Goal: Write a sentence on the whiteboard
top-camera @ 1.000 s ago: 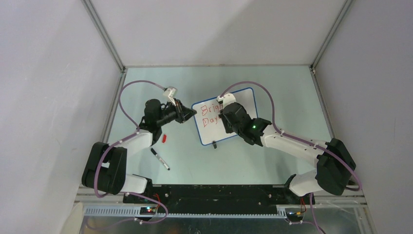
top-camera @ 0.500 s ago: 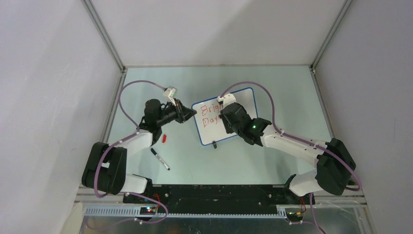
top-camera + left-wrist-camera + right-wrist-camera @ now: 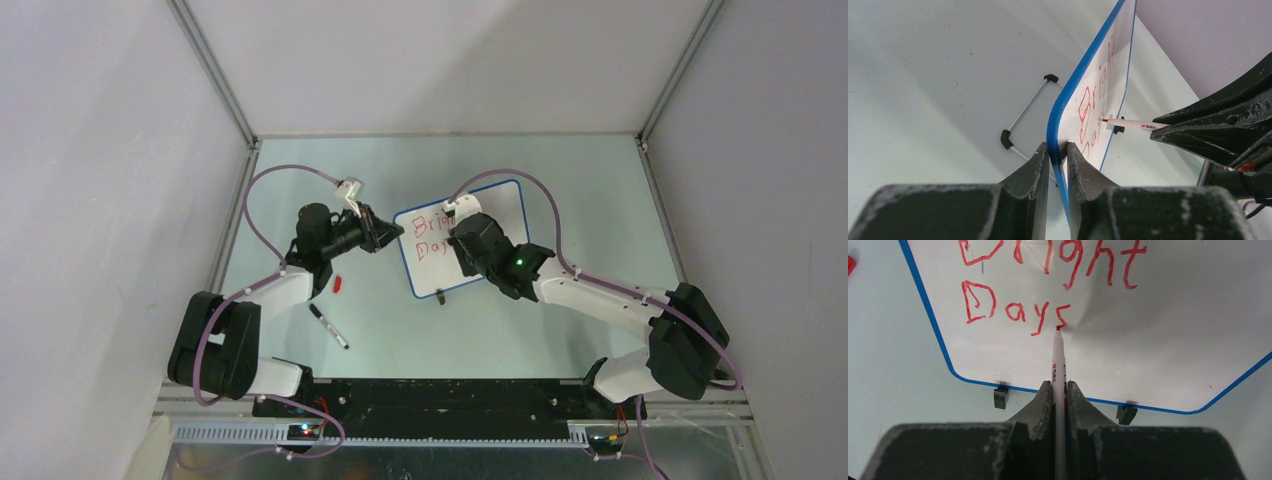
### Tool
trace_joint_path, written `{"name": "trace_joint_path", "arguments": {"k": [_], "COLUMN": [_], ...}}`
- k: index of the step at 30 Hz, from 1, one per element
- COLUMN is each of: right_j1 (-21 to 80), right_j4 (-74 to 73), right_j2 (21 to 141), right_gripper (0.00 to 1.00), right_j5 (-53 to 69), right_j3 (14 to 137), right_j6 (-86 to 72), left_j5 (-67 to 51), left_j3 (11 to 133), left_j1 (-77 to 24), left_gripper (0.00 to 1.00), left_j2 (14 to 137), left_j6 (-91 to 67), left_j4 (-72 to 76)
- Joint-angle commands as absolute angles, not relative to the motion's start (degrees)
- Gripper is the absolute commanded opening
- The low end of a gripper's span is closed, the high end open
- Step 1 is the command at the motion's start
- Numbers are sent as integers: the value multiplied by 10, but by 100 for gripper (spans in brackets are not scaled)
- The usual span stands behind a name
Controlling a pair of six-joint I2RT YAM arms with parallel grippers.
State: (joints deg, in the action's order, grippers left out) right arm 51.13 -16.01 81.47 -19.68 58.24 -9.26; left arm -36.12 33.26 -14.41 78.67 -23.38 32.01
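Top external view, left to right: a slim black pen [image 3: 328, 326] and a small red cap [image 3: 338, 284] are lying on the pale green table [image 3: 600, 200] beside the left arm (both idle). The left gripper [image 3: 1058, 150] is clamping the thin blue rim of the small white rectangular whiteboard [image 3: 505, 205] at its left edge, steadying it near the table's middle. The right gripper [image 3: 1060, 390] is squeezing a white-barrelled red marker [image 3: 1058, 365], whose tip is touching the board at the foot of the "s" in "Days".

The red handwritten sentence [image 3: 1043, 315] is reading "Bright" over "Days", so I judge the second word is being finished and "Ahead" is not yet begun. The next move is calling for lifting the tip, heading back toward the left rim and dropping to a fresh line. Room there is looking modest: one blank band is lying between "Days" and the bottom rim with its black clip feet [image 3: 1000, 396], while the board's right half is standing bare.
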Motion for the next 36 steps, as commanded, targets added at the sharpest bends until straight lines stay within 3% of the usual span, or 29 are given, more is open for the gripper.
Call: {"name": "trace_joint_path", "arguments": {"k": [1,19,36], "right_j1": [517,523,561], "right_j4": [-147,-155,-36], "right_j2": [823,753,707], "right_gripper": [0,0,0], "right_j5": [-201,-188,-219], "right_j3": [590,589,494], "right_j6": [-86,-88,-60], "left_j5": [-353,-353,-352], "left_j3": [345,344,344], "left_j1": [-149,-149,-149], "left_gripper": [20,20,20], "left_j2": [773,772,771], "left_j6": [-207,-207,-207], "left_j4": [306,305,305]}}
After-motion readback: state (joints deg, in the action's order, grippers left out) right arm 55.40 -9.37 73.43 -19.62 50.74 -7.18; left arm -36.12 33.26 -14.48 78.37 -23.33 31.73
